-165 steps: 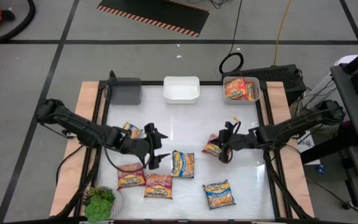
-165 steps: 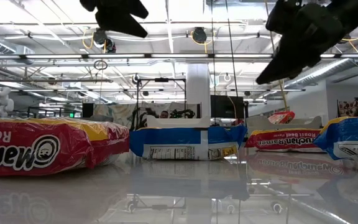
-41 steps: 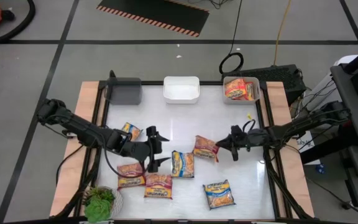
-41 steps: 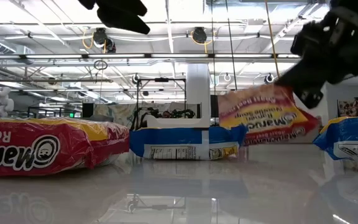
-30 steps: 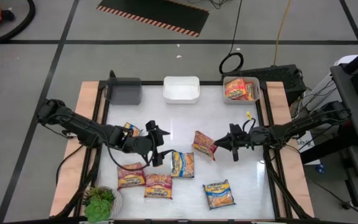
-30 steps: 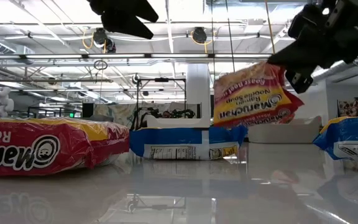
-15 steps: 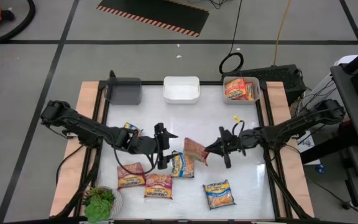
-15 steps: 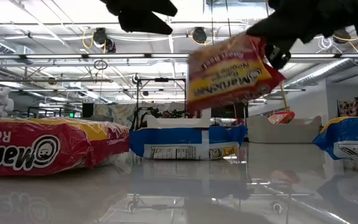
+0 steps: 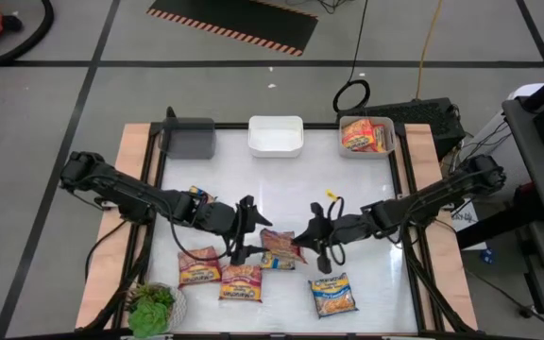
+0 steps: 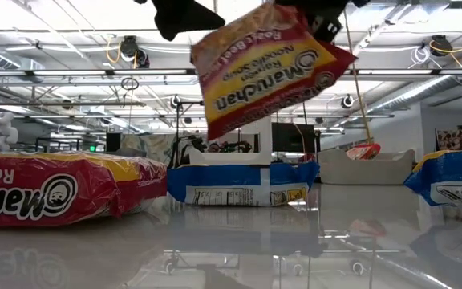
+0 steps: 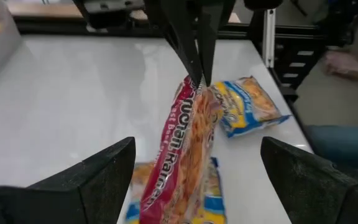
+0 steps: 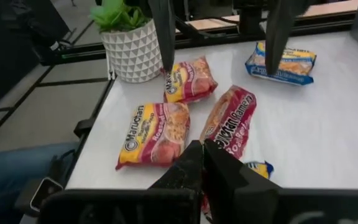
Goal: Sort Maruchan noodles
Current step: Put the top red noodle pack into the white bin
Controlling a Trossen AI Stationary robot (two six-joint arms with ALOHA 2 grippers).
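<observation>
Moved leftward, right tool (image 9: pixel 302 239) pinches red packet (image 9: pixel 281 243) between spread left tool (image 9: pixel 246 229).

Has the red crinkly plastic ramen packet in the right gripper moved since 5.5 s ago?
Yes. The red ramen packet travelled left across the table, away from the clear bin, toward the open left gripper.

Bright even overhead lighting, ceiling strip lights (image 10: pixel 70 74) blown out, glossy table (image 9: pixel 366 189) mirroring glare, nearest packets soft-focused

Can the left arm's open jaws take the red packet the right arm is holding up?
Probably yes: the left gripper stands open facing the red packet, which hangs edge-on between its fingers in the left wrist view, pinched from above by the right gripper.
</observation>
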